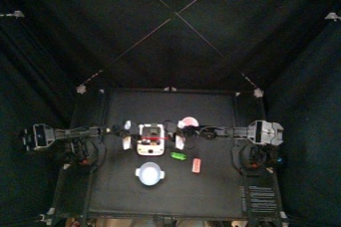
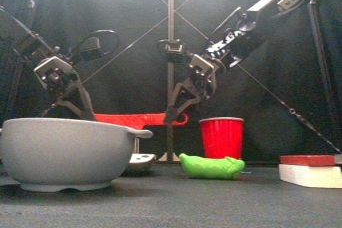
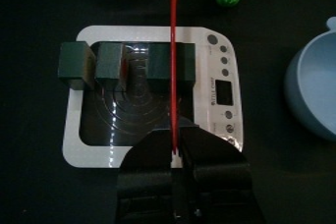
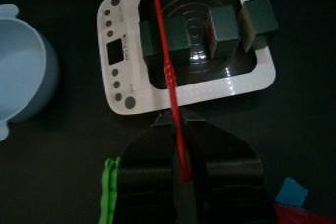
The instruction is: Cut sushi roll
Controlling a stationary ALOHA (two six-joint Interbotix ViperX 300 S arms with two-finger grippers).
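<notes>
Two grippers, left gripper (image 3: 183,191) and right gripper (image 4: 183,184), each pinched shut on one end of a red knife (image 3: 175,61), presumably to slice. Sushi roll (image 3: 125,63): dark pieces lying on white toy cooktop (image 3: 223,130), knife crossing above them. Blue bowl (image 3: 315,90) at the cooktop's 3 o'clock in the left wrist view. Green object (image 2: 213,166), red cup (image 2: 222,135). Black table (image 1: 114,186), black curtains (image 1: 266,22).
</notes>
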